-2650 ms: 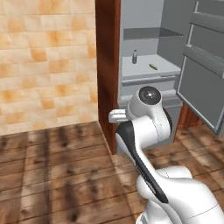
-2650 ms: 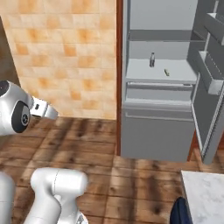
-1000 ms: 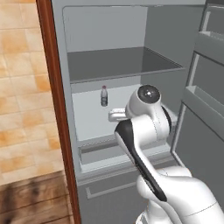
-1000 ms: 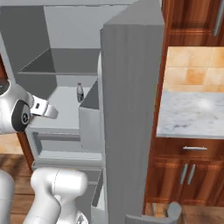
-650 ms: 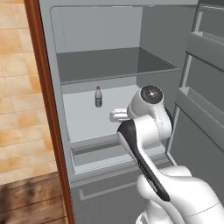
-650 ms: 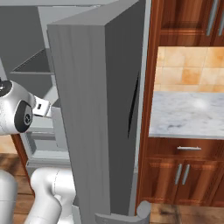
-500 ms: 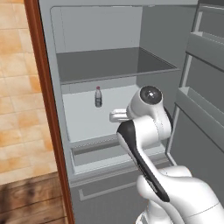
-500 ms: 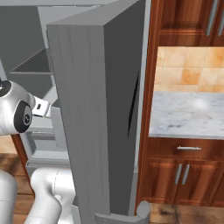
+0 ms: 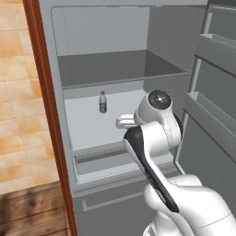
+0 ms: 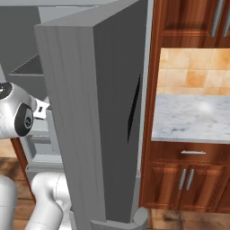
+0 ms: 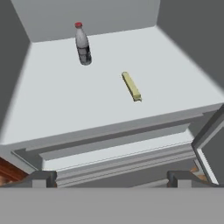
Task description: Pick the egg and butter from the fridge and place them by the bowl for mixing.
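The fridge (image 9: 115,69) stands open right in front of me, its door (image 10: 99,112) swung out to the right. The butter (image 11: 131,86), a slim pale yellow stick, lies flat on the middle shelf (image 11: 52,100). In the hand view my gripper (image 11: 111,180) hovers above and in front of that shelf's edge, open, with nothing between its widely spread fingertips (image 11: 41,178). The butter lies ahead of it and slightly right. The egg and the bowl are out of view.
A small clear bottle (image 11: 82,43) with a red cap stands at the back left of the same shelf, also seen as bottle (image 9: 103,101). A drawer (image 9: 106,161) sits below the shelf. Door bins (image 9: 207,115) jut out on the right. A marble counter (image 10: 193,117) lies beyond the door.
The base has driven up to the fridge, so both base views shifted and the fridge interior now looms large. Over the last half second nothing moved.
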